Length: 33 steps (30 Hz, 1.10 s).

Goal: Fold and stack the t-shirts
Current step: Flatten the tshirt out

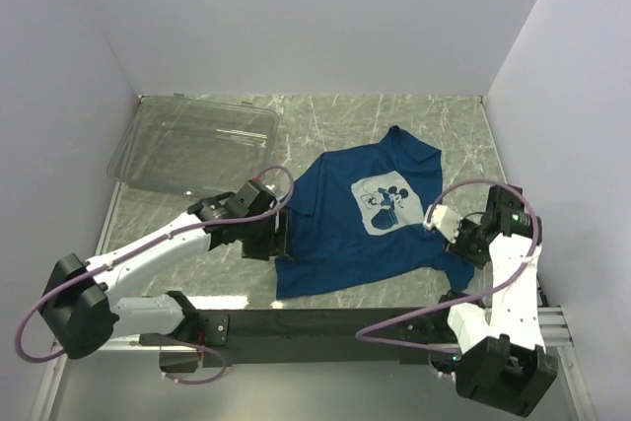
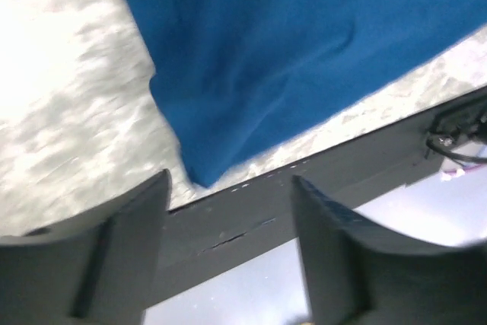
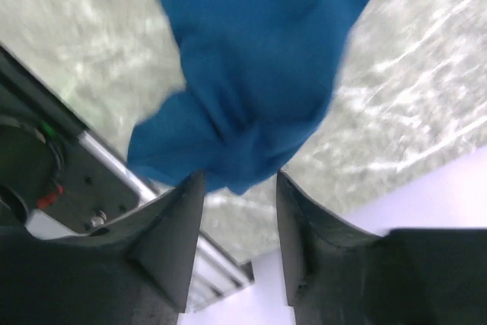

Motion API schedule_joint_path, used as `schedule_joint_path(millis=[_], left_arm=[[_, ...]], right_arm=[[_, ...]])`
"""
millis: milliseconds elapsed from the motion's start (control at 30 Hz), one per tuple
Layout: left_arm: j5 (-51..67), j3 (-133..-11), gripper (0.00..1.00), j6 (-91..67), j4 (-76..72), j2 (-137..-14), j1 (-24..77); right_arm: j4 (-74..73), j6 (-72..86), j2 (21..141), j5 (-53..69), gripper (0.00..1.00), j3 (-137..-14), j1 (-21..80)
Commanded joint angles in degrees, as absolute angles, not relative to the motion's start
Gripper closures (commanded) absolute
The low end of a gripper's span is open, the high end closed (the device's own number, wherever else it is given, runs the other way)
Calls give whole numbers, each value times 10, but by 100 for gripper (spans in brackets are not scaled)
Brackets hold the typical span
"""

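T-shirt (image 1: 325,239) is lying spread, print up, on the desk (image 1: 394,115). Left pincer (image 2: 228,188) is gaping empty beside its near-left corner. Right pincer (image 3: 240,184) is gaping too, bunched cloth just at its tips.

Marble table (image 1: 394,115): t-shirt (image 1: 325,219), clear bin (image 1: 192,145)

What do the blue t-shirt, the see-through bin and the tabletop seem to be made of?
T-shirt: soft matte knit, probably cotton; it creases and drapes.
Clear bin: glossy rigid plastic; the surface beneath shows through.
Table: grey marble-look top with pale veins, stone or laminate unclear.
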State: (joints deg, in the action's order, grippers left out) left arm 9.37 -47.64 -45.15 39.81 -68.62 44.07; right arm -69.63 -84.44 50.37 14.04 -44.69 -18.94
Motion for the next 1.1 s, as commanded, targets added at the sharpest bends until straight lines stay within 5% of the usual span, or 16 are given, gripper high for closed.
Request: schedule_joint_path(millis=[0,233,433,833,1067], left_arm=[[32,-547,23,-438,438,-650,439],[-31,-649,23,-326,314,-786,424],[-79,-805,40,-276,314,-1000,412],[-77,-844,47,-272,311,-1103,409],[-76,-846,47,-272,313,-1114,409]], right_arm=[[-659,-747,560,234,48,-514,-191],[-502,-465,770,340,39,-637,-126],[-425,-244,968,295,44,-780,-83],[-463,-208,1228,185,47,-1076,-45],[-455,-213,1274,128,48,-1092,-18]])
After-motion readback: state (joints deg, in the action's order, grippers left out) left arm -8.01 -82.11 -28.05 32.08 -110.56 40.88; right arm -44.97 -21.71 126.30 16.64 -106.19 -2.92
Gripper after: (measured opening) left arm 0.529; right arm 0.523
